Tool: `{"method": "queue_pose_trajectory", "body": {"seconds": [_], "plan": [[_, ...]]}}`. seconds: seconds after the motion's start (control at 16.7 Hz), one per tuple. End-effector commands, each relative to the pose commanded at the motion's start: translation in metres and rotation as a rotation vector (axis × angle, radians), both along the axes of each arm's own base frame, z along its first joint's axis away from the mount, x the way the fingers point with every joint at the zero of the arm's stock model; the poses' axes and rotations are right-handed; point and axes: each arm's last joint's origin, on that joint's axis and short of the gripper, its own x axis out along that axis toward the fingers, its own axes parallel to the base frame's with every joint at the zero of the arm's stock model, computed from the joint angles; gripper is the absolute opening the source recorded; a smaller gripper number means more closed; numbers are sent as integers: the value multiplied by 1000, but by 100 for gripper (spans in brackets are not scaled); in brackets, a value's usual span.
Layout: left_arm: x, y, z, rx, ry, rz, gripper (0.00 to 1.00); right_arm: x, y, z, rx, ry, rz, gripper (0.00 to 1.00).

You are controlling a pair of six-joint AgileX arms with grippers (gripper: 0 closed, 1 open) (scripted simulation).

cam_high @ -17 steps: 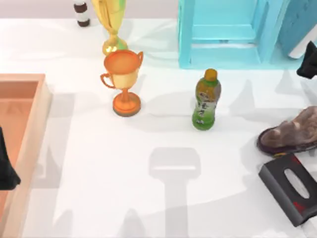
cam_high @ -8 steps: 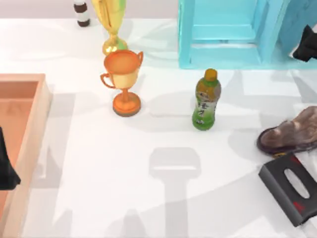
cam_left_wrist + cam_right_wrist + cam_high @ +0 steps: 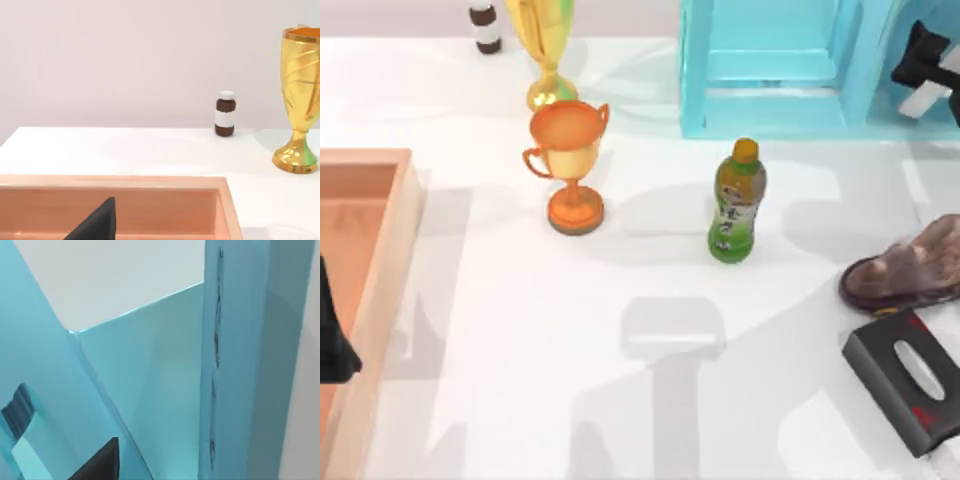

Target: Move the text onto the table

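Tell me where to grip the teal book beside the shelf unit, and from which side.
Probably best to pinch the book across its thin covers at the exposed white page edge, coming from the near side. The cyan shelf unit blocks its left face. The right gripper hovers at that spot. The left gripper is parked over the tray.

A plain pale wall [image 3: 125, 55] rises behind the tabletop's far edge, bare and evenly lit. Soft grey shadows [image 3: 675, 335] fall across the glossy white surface, pointing to light from above. At the far right corner stands a cyan shelf unit [image 3: 770, 65], its panels smooth and matte.
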Motion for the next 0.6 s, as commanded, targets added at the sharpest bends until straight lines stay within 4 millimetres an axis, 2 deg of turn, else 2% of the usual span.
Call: {"method": "queue_pose_trajectory", "body": {"seconds": [0.3, 0.6], "plan": [[0, 0, 0, 0, 0, 0, 100, 3, -2, -3, 0, 1, 0, 100], [0, 0, 0, 0, 0, 0, 100, 3, -2, -3, 0, 1, 0, 62]]}}
